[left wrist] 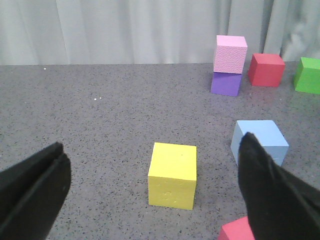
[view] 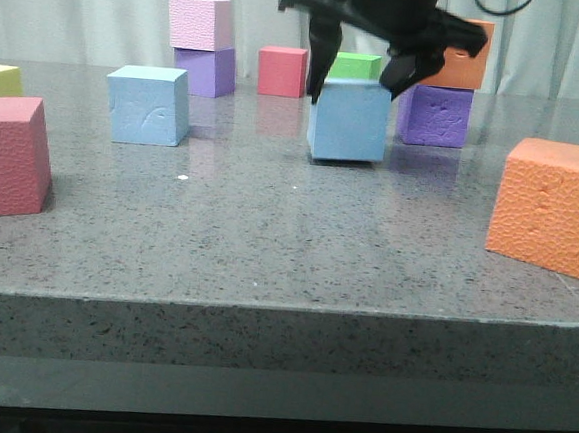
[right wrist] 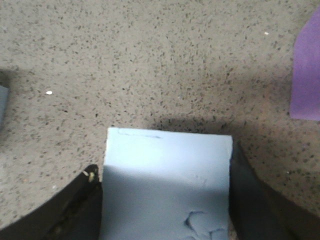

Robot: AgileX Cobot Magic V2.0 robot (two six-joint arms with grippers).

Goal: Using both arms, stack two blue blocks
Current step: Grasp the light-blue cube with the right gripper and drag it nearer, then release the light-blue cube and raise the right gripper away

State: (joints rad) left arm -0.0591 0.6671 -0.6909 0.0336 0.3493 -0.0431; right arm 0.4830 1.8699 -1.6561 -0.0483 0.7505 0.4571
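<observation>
One blue block (view: 348,121) is at mid-table, its underside at or just above the tabletop. My right gripper (view: 355,83) comes down on it from above, a finger pressed on each side. In the right wrist view the same blue block (right wrist: 167,175) fills the gap of the right gripper (right wrist: 165,167). The other blue block (view: 148,105) stands free to the left, and in the left wrist view this blue block (left wrist: 260,140) shows partly behind one finger (left wrist: 270,195). My left gripper (left wrist: 152,145) hangs wide open and empty above a yellow cube (left wrist: 172,175).
Near the held block stand a purple cube (view: 435,116) under an orange one (view: 462,60), a green cube (view: 354,66) and a red cube (view: 282,71). A pink-on-purple stack (view: 204,49) is behind the free block. A large orange cube (view: 553,207) and a red cube (view: 8,154) flank the front.
</observation>
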